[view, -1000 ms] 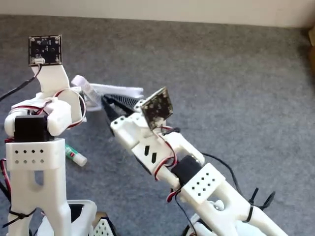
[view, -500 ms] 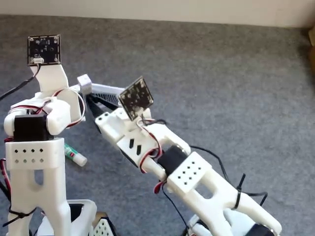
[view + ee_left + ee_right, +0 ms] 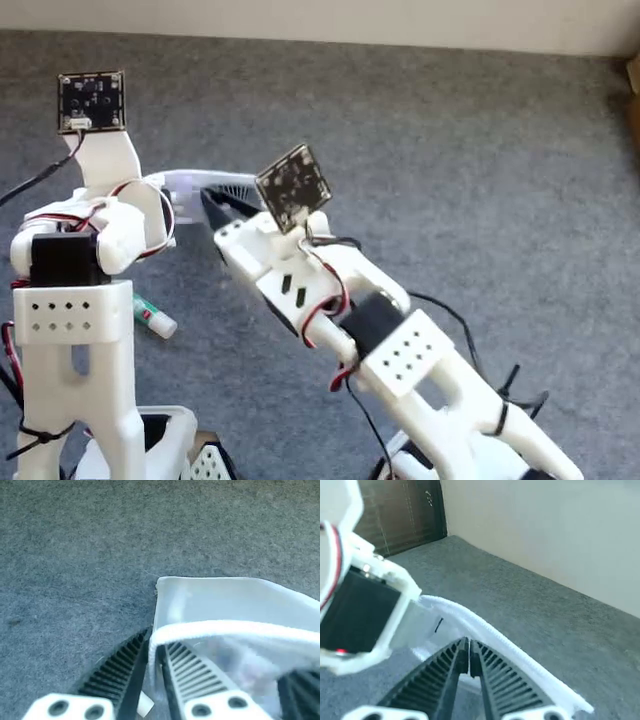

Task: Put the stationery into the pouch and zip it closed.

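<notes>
- My left hand (image 3: 154, 652) is pinching narrow on the white pouch's (image 3: 225, 610) rim, with the fabric caught between its ribbed fingers.
- My right hand (image 3: 469, 647) is closing tight on the same pouch from the other side, its black fingers pressed together at the long edge.
- The pouch is hanging between my two hands, over the grey carpet (image 3: 450, 150).
- A small green and white tube (image 3: 153, 318) is lying on the carpet beside my left arm's base, well apart from the pouch.
</notes>
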